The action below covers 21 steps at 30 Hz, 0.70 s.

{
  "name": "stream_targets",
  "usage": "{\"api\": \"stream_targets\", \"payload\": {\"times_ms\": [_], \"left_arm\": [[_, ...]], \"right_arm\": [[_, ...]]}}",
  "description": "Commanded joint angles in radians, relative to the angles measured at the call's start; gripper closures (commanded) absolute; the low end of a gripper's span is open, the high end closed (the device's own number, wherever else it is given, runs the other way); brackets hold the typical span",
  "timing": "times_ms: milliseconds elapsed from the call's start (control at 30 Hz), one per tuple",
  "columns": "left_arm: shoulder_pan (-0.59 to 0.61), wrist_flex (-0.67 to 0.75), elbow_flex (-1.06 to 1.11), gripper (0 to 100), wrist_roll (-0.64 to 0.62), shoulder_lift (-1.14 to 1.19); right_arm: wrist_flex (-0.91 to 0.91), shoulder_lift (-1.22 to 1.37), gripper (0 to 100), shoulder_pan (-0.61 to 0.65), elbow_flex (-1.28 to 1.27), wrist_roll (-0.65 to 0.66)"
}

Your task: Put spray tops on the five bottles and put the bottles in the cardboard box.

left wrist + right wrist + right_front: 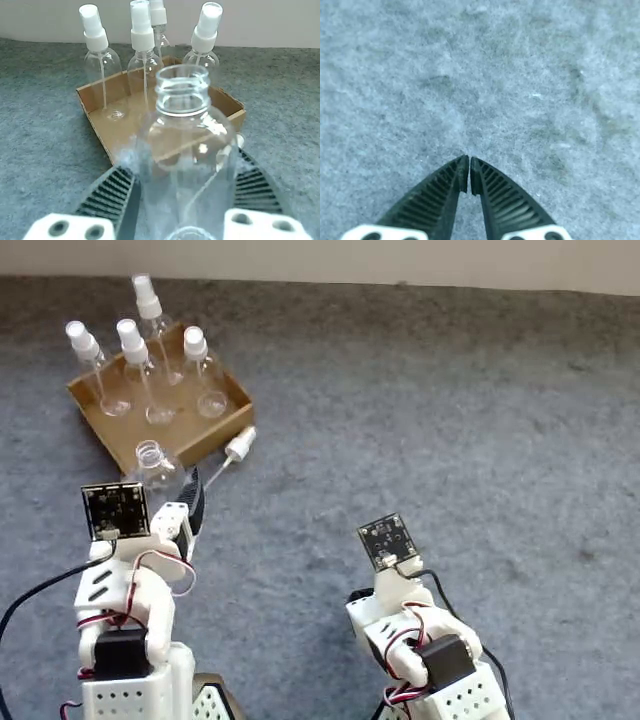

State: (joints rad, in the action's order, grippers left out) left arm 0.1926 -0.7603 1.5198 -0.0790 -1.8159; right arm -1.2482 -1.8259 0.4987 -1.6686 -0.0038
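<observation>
The left tool (185, 167) is closed around an uncapped clear bottle (182, 90), one ribbed finger (112, 195) on each side of the body, and the bottle stands upright with its threaded neck open. In the high view this bottle (150, 458) is held above the counter just outside the near edge of the cardboard box (92, 408), with the left tool (168, 482) right behind it. A loose spray top (240, 445) lies on its side on the counter beside the box's near corner, its thin tube trailing back toward the left tool. The small patch of white (240, 140) past the held bottle's shoulder in the left wrist view is probably that same top, though little of it shows. Four capped bottles (135, 345) stand upright inside the box, each with a white spray top on. Well apart from all this, the right tool (469, 172) is pinched closed with nothing between its tips, hanging above bare grey counter (530, 75).
</observation>
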Motion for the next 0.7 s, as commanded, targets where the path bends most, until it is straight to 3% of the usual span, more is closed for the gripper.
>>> {"api": "stream_targets", "payload": {"times_ms": [0, 267, 433, 667], "left_arm": [[0.019, 0.031, -0.002, 87, -0.014, -0.015], [0.022, 0.031, -0.002, 87, -0.014, -0.015], [0.039, 0.031, -0.002, 87, -0.014, -0.015], [0.107, 0.032, -0.002, 87, -0.014, -0.015]], "right_arm": [[-0.002, -0.013, 98.9, -0.008, -0.139, 0.006], [0.004, -0.013, 98.8, -0.016, -0.137, 0.011], [0.008, -0.015, 98.6, -0.125, -0.133, 0.011], [0.269, -0.015, 98.5, -0.3, -0.105, 0.014]]}}
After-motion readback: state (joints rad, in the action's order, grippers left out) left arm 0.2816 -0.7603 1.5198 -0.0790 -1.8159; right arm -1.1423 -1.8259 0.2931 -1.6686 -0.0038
